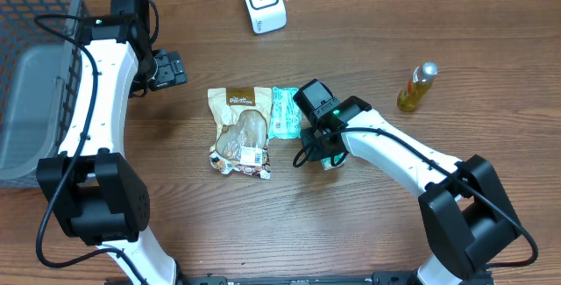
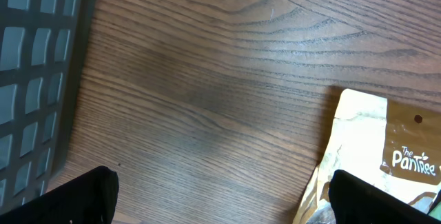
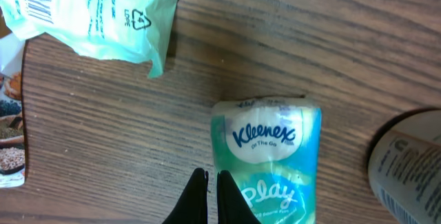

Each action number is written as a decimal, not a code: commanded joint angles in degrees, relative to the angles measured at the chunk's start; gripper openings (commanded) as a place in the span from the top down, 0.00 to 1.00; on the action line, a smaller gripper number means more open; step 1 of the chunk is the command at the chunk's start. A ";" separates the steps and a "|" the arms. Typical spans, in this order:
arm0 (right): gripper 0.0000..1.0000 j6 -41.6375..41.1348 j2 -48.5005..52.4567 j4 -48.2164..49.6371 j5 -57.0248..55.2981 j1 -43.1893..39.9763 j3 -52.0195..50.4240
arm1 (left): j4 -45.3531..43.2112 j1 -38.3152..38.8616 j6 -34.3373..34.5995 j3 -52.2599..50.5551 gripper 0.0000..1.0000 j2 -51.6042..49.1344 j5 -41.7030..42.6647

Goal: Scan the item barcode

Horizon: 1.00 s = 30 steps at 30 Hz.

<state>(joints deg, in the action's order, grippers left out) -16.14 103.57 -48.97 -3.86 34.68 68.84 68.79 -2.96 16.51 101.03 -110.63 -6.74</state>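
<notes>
Overhead and wrist views of the wooden table (image 1: 368, 39), with positions given relative to the Pantree snack bag (image 1: 241, 131).

The bag lay flat near the table's centre. A pale green packet (image 1: 283, 111) touched the bag's right edge; the right wrist view showed a barcode printed on this packet.

The right gripper (image 1: 326, 158) was just right of the bag and past the green packet. Its two fingers (image 3: 200, 200) were pressed together with no gap. They overlapped the lower left corner of a Kleenex On The Go pack (image 3: 269, 158), which lay flat on the wood. Whether the tips pinched the wrapper could not be told.

The left gripper (image 1: 166, 67) was up and to the left of the bag. Its jaws were spread wide and held nothing; in the left wrist view only bare wood lay between them.

The white barcode scanner (image 1: 263, 2) stood well beyond the bag's top edge. A small bottle of yellow liquid (image 1: 417, 87) was well to the bag's right. A grey plastic basket (image 1: 35, 74) was far to its left.
</notes>
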 commanded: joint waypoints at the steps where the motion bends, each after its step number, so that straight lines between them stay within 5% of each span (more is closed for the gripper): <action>1: 0.96 -0.55 0.07 -0.96 -0.94 -0.04 -0.13 | -0.07 0.74 -0.22 0.92 0.00 0.90 -0.74; 19: 0.96 -2.05 0.07 -4.11 -2.05 0.31 -0.39 | -0.04 0.74 -0.24 0.92 0.00 0.90 -0.74; 30: 0.96 -0.81 0.09 4.24 3.06 0.37 -7.41 | -0.07 0.74 -0.24 0.92 0.01 0.90 -0.74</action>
<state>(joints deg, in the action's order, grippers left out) -17.85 103.57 -46.57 -5.34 34.65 64.16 68.79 -2.96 16.49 101.03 -110.63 -6.74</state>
